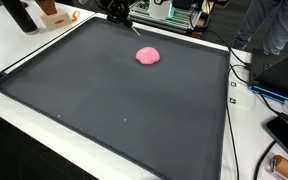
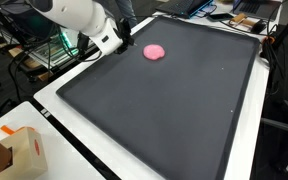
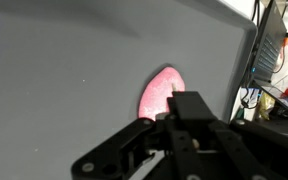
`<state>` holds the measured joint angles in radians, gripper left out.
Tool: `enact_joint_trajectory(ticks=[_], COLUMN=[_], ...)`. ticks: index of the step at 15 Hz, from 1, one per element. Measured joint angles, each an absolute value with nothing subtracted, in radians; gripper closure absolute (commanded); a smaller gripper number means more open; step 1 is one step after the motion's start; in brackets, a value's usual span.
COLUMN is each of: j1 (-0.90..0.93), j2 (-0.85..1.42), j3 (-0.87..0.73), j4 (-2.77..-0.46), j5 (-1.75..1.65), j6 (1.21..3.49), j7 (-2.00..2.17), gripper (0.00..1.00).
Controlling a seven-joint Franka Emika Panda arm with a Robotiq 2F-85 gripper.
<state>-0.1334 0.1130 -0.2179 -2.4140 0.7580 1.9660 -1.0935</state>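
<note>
— Well, where does the pink lump (image 1: 147,55) lie?
— On the black mat (image 1: 104,115), in the upper middle of the frame in both exterior views, close to one edge of the mat. The mat covers most of the white counter (image 2: 62,122).
— And the claw (image 2: 125,40)?
— It hangs near the lump but apart from it, at the upper left of an exterior view, at the end of the white arm (image 2: 79,12). In an exterior view only its dark body (image 1: 124,20) shows at the top edge, and the arm is cut off there.
— Is it wide or narrow?
— Narrow. Both exterior views show it small. The wrist view shows only blurred dark linkage in the lower right of the frame, with no clear gap between the fingers. The lump sits bare on the mat, not in its grip.
— What does the wrist view add?
— The lump (image 3: 160,92) close up, rounded and pink, at frame centre, partly hidden behind the claw's dark body. The mat looks grey there.
— Any containers?
— A cardboard box (image 2: 22,150) stands on the counter at the lower left of an exterior view, off the mat and well apart from the lump. Its contents are hidden. An orange-and-white box (image 1: 52,13) shows at the upper left of an exterior view. I cannot tell whether it is the same one.
— Anything else that only a single view shows?
— Cables (image 1: 240,85) along the counter at the right edge.
</note>
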Motion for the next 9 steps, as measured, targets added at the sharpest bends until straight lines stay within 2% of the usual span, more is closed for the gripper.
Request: enact_joint_trajectory(ticks=[9], j1=[-0.137], j2=[0.143], j3=[-0.156], j4=[-2.386], j5=[0.771], j6=[2.086], j7=[-1.079], gripper=[0.97])
